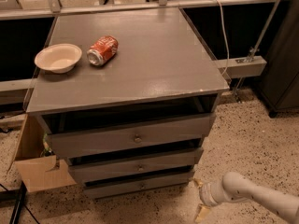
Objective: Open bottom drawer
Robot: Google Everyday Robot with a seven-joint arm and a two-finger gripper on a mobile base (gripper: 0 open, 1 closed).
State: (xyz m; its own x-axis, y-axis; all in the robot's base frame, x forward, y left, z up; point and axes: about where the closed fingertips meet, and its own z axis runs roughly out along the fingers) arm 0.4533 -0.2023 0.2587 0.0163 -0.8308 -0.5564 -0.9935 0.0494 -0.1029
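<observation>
Here, gripper (200, 198) sits low over the speckled floor (247, 143), near the picture-right end of the bottom drawer (140, 185), not touching it.
Fingers spread apart, nothing btwn them; white arm (261, 197) enters from lower right. Bottom drawer = lowest of 3 in grey cabinet (154, 64), small round knob (142, 186) at centre, dark gap above its front. On cabinet top: cream bowl (58, 57) w/ orange soda can (103, 50) on its side just beside it. Cardboard box (39, 171) at picture left of cabinet.
</observation>
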